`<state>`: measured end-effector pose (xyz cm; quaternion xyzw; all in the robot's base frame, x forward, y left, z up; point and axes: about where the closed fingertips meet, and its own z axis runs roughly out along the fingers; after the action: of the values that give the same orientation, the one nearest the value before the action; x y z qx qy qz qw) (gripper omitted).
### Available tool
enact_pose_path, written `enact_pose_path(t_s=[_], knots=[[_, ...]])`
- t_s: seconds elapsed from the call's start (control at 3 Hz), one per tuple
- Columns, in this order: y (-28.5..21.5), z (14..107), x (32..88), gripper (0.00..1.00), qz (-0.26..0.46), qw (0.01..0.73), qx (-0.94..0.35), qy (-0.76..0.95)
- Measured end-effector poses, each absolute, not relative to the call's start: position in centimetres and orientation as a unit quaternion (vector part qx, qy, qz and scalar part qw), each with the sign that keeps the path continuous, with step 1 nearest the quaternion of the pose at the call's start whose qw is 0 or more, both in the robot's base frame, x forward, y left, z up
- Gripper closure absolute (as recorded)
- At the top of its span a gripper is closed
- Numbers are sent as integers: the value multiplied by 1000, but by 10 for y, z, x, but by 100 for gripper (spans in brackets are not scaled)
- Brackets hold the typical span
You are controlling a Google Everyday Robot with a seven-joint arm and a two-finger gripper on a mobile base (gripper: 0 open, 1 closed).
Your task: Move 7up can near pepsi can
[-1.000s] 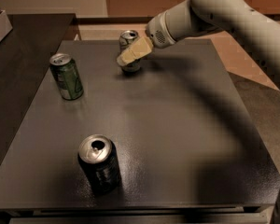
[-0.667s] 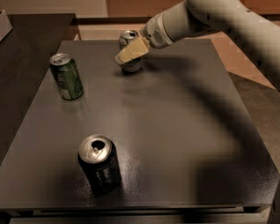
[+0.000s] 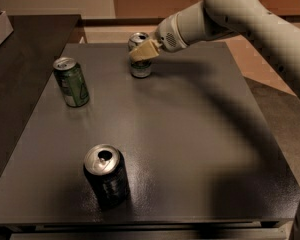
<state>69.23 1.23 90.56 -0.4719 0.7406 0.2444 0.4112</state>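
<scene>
Nearest the camera, the pepsi can (image 3: 106,176) stands upright close to the front edge of the dark counter (image 3: 190,124), its silver top showing an open mouth. Farther back and to the left, an all-green can (image 3: 72,82) stands alone. At the far side, well apart from the pepsi can, the 7up can (image 3: 140,70) stands upright with the gripper (image 3: 141,52) at its upper half, reached in from the right on the pale arm (image 3: 230,14). Whether the gripper has hold of the can, or how wide it is set, cannot be told from this angle.

The 7up can is probably light, thin-walled and smooth. It would dent under a hard squeeze and slip under a loose one. A firm hold across the middle of its body, below the rim, looks safest.

The count is three cans, one of each kind, and one gripper.
</scene>
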Motion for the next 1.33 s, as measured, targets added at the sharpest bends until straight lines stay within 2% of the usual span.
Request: enact_pose_path(t_s=[0.33, 0.67, 1.33], knots=[[7, 913, 676, 87, 262, 411, -483, 727], [-10, 922, 647, 100, 273, 401, -505, 714], [-34, 931, 575, 100, 313, 360, -551, 685]])
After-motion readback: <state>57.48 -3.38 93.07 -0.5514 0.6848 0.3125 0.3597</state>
